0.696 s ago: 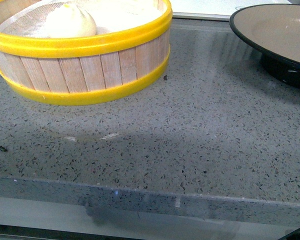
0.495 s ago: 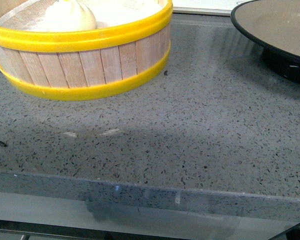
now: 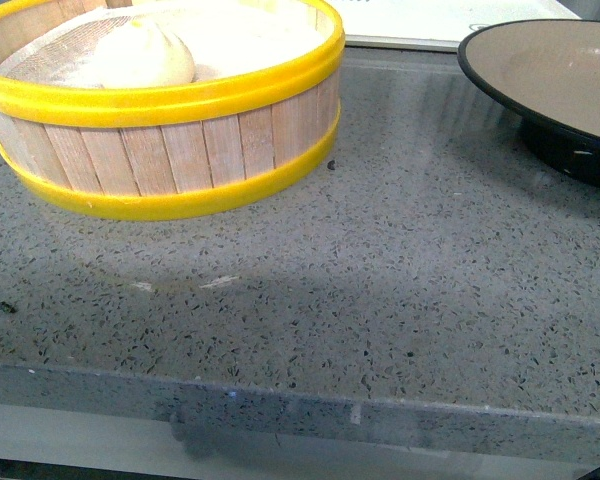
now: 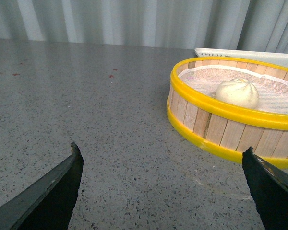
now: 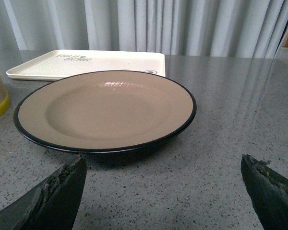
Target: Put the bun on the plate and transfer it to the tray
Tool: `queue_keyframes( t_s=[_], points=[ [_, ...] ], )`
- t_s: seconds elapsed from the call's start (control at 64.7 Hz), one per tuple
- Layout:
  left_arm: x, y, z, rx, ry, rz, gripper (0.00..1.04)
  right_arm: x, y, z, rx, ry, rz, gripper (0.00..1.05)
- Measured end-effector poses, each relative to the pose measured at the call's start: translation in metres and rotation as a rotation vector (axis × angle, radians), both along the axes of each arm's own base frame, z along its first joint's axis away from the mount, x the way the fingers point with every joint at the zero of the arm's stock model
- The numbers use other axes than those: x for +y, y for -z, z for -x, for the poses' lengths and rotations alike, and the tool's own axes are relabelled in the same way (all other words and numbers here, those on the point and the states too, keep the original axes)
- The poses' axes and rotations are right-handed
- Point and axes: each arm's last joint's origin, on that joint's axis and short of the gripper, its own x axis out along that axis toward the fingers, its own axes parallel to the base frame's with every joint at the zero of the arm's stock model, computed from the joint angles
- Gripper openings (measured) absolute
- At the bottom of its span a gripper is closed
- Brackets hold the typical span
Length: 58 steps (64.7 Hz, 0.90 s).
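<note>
The white bun (image 3: 140, 55) lies inside the yellow-rimmed wooden steamer basket (image 3: 180, 150) at the back left of the counter; the left wrist view also shows the bun (image 4: 237, 93) in the basket (image 4: 216, 129). The beige plate (image 3: 550, 75) with black rim stands at the back right, empty, and it fills the right wrist view as well (image 5: 105, 110). Behind it lies the white tray (image 5: 91, 63), whose edge (image 3: 420, 20) shows in the front view. My left gripper (image 4: 162, 155) is open over bare counter, short of the basket. My right gripper (image 5: 163, 167) is open just before the plate.
The grey speckled countertop (image 3: 380, 270) runs between basket and plate, with its front edge (image 3: 300, 400) close to the camera. Grey curtains (image 5: 182, 24) hang behind the counter. Neither arm shows in the front view.
The front view has shifted slightly, so the basket and plate sit a little lower in the picture. The bun, the basket and the plate keep their places on the counter.
</note>
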Motion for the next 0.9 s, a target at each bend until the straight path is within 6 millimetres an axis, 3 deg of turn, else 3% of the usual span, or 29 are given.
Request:
queue_keyframes(
  t_s=[0.247, 0.402, 0.479, 0.711, 0.789, 0.897],
  points=[
    [0.0, 0.0, 0.0, 0.0, 0.0, 0.0, 0.98, 0.0, 0.0, 0.0, 0.0, 0.0, 0.0, 0.96],
    [0.002, 0.005, -0.003, 0.364, -0.009, 0.06, 0.98, 0.0, 0.0, 0.0, 0.0, 0.0, 0.0, 0.96],
    [0.006, 0.005, -0.004, 0.377, -0.017, 0.082, 0.98, 0.0, 0.0, 0.0, 0.0, 0.001, 0.0, 0.96],
    [0.011, -0.023, -0.013, 0.285, -0.042, 0.097, 0.98, 0.0, 0.0, 0.0, 0.0, 0.0, 0.0, 0.96],
    [0.006, -0.036, -0.025, 0.256, -0.025, 0.081, 0.98, 0.0, 0.0, 0.0, 0.0, 0.0, 0.0, 0.96],
    [-0.016, -0.076, -0.06, 0.182, 0.067, 0.038, 0.98, 0.0, 0.0, 0.0, 0.0, 0.0, 0.0, 0.96]
  ],
)
